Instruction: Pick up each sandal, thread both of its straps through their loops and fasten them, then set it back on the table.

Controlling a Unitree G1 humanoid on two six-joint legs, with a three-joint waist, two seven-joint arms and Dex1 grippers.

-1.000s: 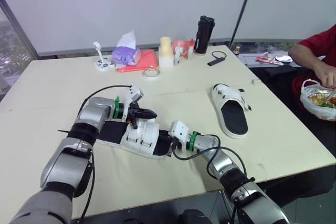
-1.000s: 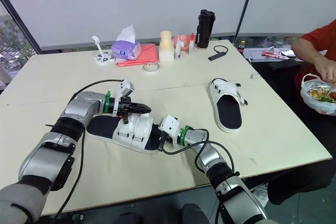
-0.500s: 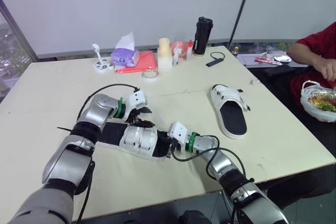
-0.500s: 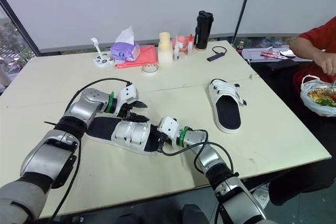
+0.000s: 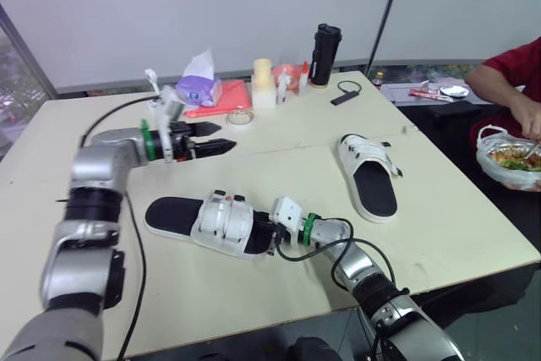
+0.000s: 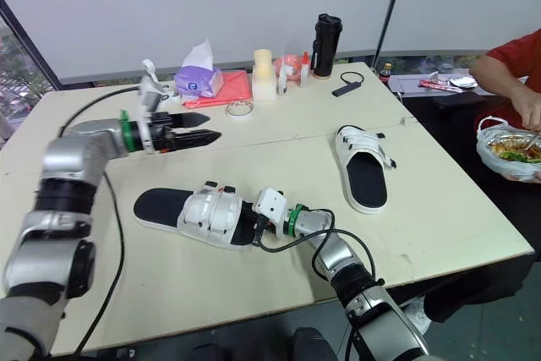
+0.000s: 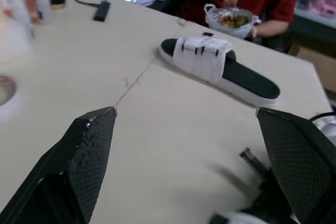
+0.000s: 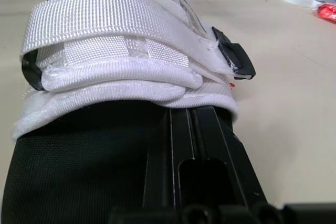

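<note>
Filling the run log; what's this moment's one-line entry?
left gripper open, above table | right gripper shut, resting on near sandal | far sandal on table

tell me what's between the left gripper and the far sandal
Bare table, crossed by a seam, between left gripper and far sandal, per the left eye view.

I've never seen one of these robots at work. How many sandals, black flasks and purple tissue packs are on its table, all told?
Sandals: 2, the left sandal and the right sandal
Black flask: 1
Purple tissue pack: 1
Total: 4
</note>
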